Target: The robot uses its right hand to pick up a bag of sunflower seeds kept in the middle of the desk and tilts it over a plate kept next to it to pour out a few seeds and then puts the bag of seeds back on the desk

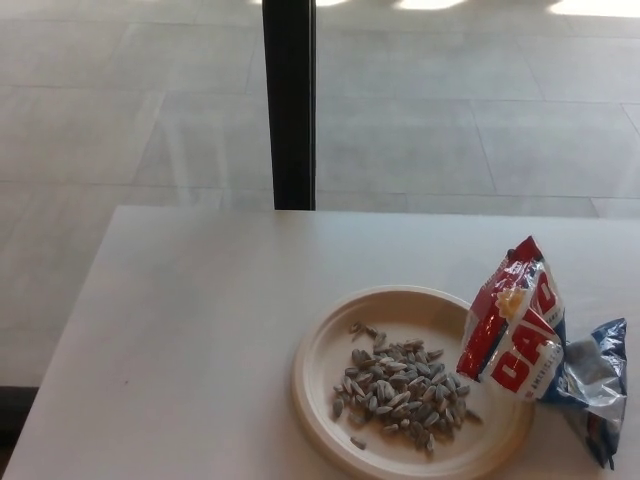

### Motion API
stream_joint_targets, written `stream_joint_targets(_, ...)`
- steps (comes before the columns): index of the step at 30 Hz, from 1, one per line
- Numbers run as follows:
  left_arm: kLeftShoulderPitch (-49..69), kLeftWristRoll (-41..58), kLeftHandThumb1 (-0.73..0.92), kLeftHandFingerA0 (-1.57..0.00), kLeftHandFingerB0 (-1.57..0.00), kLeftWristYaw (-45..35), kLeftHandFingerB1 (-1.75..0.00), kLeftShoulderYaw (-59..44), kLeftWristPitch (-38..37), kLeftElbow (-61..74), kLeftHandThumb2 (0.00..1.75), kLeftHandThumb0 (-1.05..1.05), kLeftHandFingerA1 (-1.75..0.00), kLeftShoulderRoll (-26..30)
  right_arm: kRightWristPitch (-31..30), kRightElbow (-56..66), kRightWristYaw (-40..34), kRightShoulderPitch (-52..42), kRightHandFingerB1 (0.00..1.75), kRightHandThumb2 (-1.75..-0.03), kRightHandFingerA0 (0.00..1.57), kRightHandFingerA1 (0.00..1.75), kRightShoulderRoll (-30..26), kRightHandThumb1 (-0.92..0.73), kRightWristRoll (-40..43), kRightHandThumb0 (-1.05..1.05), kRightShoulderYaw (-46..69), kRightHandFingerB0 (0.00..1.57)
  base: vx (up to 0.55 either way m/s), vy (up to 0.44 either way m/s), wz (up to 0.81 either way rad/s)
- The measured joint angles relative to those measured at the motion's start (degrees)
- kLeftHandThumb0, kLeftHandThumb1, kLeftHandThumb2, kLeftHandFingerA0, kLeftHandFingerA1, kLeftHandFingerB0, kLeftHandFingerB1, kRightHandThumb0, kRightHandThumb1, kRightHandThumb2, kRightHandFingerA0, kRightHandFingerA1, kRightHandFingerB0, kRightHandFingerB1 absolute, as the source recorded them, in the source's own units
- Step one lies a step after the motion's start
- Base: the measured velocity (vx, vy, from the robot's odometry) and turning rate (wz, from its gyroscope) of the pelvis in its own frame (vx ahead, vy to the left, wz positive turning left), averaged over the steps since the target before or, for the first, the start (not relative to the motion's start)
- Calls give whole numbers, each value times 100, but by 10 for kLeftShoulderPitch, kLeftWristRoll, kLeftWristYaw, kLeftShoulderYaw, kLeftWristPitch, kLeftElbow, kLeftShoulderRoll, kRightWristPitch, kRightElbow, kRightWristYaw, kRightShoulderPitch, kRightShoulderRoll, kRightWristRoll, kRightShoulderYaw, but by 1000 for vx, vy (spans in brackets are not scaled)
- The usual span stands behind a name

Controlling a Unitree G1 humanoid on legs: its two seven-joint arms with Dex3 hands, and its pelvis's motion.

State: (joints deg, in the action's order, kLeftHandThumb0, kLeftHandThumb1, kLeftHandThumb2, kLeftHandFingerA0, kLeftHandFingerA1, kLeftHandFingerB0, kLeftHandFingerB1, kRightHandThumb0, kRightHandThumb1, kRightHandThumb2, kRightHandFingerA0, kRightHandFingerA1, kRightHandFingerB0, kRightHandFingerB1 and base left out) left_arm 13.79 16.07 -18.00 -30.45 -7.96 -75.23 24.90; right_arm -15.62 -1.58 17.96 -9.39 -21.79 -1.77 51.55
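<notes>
Neither hand is seen in the head view, so nothing can be said of the fingers, how far apart they stand or whether anything is held; the bag of sunflower seeds point(520, 335) is gripped by nothing that can be seen and is propped on the counter point(190, 340) at about four o'clock in the picture, its red printed face leaning over the three o'clock edge of the plate point(325, 345) and its crumpled silver-blue end trailing away toward the right border. A heap of seeds point(400, 392) is seen lying on the plate's floor, with a few strays toward eleven and seven o'clock of the heap, so the pouring is judged done and the bag set back down. The bag is judged to be light, thin, crinkly foil: soft, easily crushed, somewhat slippery, and liable to shift as the loose contents slide. A hold is best taken across the fuller red body, squeezed gently, with the opening kept uppermost so that nothing is spilled. Behind the counter a dark post point(289, 100) is seen standing against the pale tiled floor point(480, 120)
</notes>
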Motion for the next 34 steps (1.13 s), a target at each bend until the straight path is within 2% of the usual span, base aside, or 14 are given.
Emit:
stream_joint_targets(5, -1, 0, 73, -30, -32, 0, -37, 0, 0, 0, 62, -76, -48, -1, 7, -99, -3, 1, 0, -61, 0, 9, 0, -69, 25, -53, 58, 0, 0, 0, 0)
stream_joint_targets(6, -1, 0, 73, -30, -32, 0, -37, 0, 0, 0, 62, -74, -49, -1, 8, -120, -5, 1, 6, -60, 0, 31, 0, -67, 30, -50, 70, 0, 0, 0, 0)
stream_joint_targets(11, 1, 0, 69, -32, -34, -1, -37, 0, 0, 0, 61, -78, -52, -1, 13, -206, -15, 1, 28, -64, 0, 31, 9, -70, 58, -47, 129, 0, 0, 0, 0)
stream_joint_targets(12, 3, 0, 67, -32, -38, -1, -38, 0, 0, 0, 60, -77, -52, -1, 14, -212, -20, 0, 33, -63, 0, 64, 23, -68, 67, -49, 146, 0, 0, 0, 0)
stream_joint_targets(13, 4, 0, 67, -31, -36, -1, -38, -1, 0, 0, 61, -78, -53, -1, 14, -215, -24, -1, 29, -62, 0, 41, 36, -65, 74, -56, 161, 0, 0, 0, 0)
stream_joint_targets(18, 9, 3, 69, -36, -37, -3, -36, -10, 0, 0, 61, -74, -52, -1, 23, -284, -51, -4, 37, -60, 0, 68, 77, -67, 108, -65, 213, 0, 0, 0, 0)
stream_joint_targets(22, 11, 7, 70, -38, -35, -3, -35, -20, 0, 0, 62, -75, -51, -1, 34, -342, -70, -11, 19, -67, 0, 58, 103, -63, 130, -73, 222, 0, 0, 0, 0)
stream_joint_targets(23, 11, 9, 69, -35, -33, -4, -34, -21, 0, 0, 61, -74, -51, -1, 38, -366, -73, -11, 39, -85, 0, 48, 103, -46, 134, -78, 221, 0, 0, 0, 0)
stream_joint_targets(26, 9, 10, 69, -37, -30, -4, -34, -25, 0, 0, 61, -75, -52, -1, 47, -431, -76, -8, 5, -64, 0, 39, 98, -66, 138, -75, 216, 0, 0, 0, 0)
stream_joint_targets(27, 9, 10, 71, -34, -26, -4, -33, -26, 0, 0, 61, -75, -51, -1, 51, -448, -76, -7, 41, -86, 0, 50, 96, -46, 139, -80, 214, 0, 0, 0, 0)
stream_joint_targets(28, 8, 11, 57, -27, -19, -4, -45, -28, 0, 0, 95, -76, -57, -1, 56, -475, -77, -4, 40, -86, 0, 46, 90, -48, 141, -87, 210, 0, 0, 0, 0)
stream_joint_targets(30, 6, 11, 57, -30, -17, -5, -44, -29, 0, 0, 94, -80, -57, -1, 67, -509, -79, 1, 18, -64, 0, 30, 81, -64, 146, -73, 201, 0, 0, 0, 0)
stream_joint_targets(32, 4, 12, 69, -34, -19, -8, -32, -32, 0, 1, 61, -76, -48, -1, 83, -547, -81, 10, 15, -65, 0, 32, 69, -64, 155, -73, 189, 0, 0, 0, 0)
stream_joint_targets(34, 3, 14, 70, -32, -15, -10, -32, -38, 1, 1, 61, -74, -51, -1, 94, -568, -81, 15, 41, -87, 0, 48, 61, -49, 160, -85, 180, 0, 0, 0, 0)
